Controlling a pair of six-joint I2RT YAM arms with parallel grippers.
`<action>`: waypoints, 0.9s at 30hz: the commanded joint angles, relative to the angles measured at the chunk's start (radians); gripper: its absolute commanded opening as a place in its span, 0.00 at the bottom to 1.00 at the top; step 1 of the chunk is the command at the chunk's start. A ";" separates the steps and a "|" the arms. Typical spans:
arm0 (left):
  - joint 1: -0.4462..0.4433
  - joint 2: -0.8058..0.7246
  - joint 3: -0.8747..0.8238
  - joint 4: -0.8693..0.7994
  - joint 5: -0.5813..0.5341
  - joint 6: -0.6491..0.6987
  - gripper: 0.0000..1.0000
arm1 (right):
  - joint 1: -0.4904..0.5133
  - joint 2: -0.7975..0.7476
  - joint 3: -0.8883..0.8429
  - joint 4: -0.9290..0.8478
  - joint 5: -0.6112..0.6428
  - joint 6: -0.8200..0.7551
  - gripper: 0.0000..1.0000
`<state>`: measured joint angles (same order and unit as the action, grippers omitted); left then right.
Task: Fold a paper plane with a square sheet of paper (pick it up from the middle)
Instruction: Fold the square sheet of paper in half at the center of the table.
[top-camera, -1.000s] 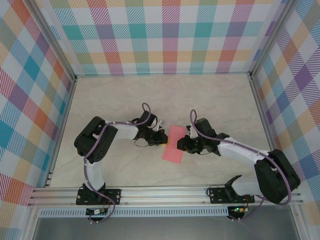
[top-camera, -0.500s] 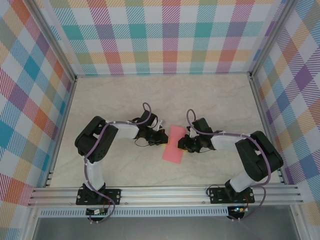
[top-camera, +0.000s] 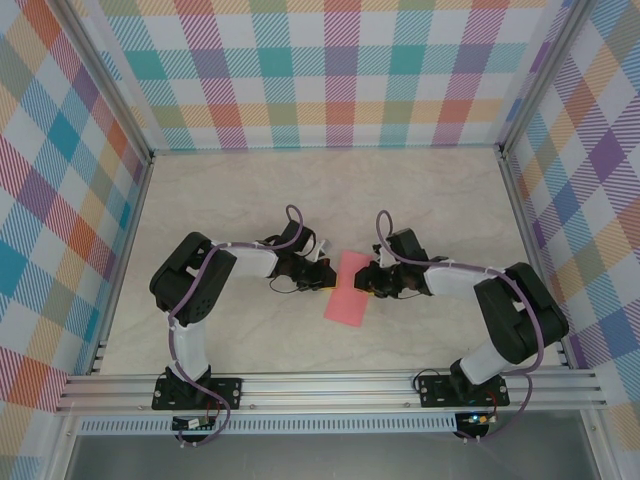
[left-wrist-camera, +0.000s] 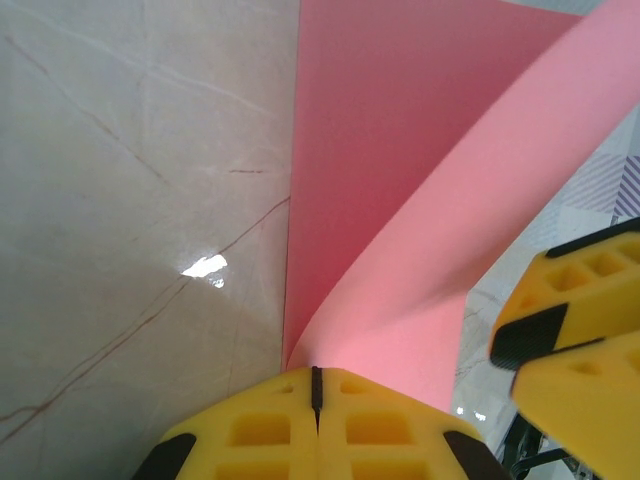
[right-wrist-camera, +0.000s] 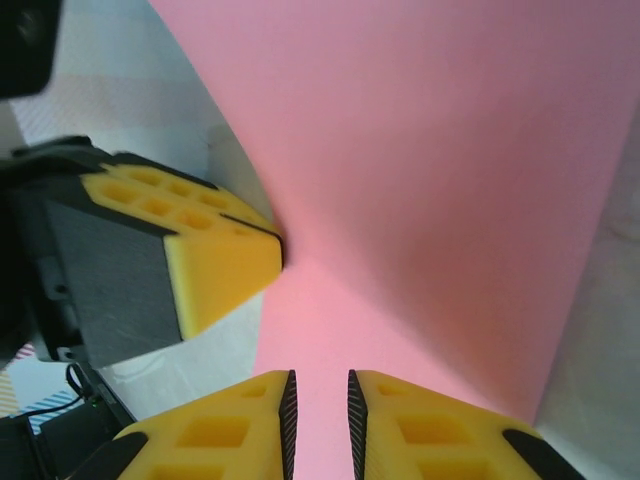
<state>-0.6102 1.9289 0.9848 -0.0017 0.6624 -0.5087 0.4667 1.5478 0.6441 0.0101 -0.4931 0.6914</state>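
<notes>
Nearest the bases, the right arm (top-camera: 505, 320) has changed most. A second ago its upper links lay stretched low toward the right wall; now the elbow is drawn in and stands up closer to the work. This carries the right gripper (top-camera: 374, 281) a little farther out and in against the right edge of the square sheet of paper (top-camera: 346, 290). In the right wrist view its yellow fingertips (right-wrist-camera: 230, 420) stand a narrow slit apart with pink showing in the slit, and I cannot tell whether they bite the paper yet. The left gripper (left-wrist-camera: 315, 395) has not moved. Its pads are pressed together on the sheet's left edge, and from that pinch one layer curls up and over while the rest lies flat on the marbled table (top-camera: 430, 200). The sheet itself stays where it was, mid-table between the two grippers, and reads from above as a narrow tilted rectangle. My judgement is that the right arm has repositioned to take or press the raised flap while the left holds it, so the first fold is being set up. No sharp crease or pointed nose shows yet, and the task looks early. Beyond, the plaid back wall (top-camera: 330, 80) is unchanged.
</notes>
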 joint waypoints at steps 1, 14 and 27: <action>-0.017 0.067 -0.020 -0.108 -0.099 0.018 0.00 | -0.025 0.021 0.015 0.033 -0.058 -0.037 0.23; -0.017 0.058 -0.024 -0.122 -0.118 0.021 0.00 | -0.045 0.126 -0.020 0.109 -0.082 -0.007 0.22; -0.017 0.053 -0.027 -0.121 -0.122 0.018 0.00 | -0.065 0.111 0.093 -0.009 -0.046 -0.083 0.22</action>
<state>-0.6102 1.9289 0.9855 -0.0051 0.6605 -0.5076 0.4080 1.6135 0.7315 0.0147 -0.5522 0.6384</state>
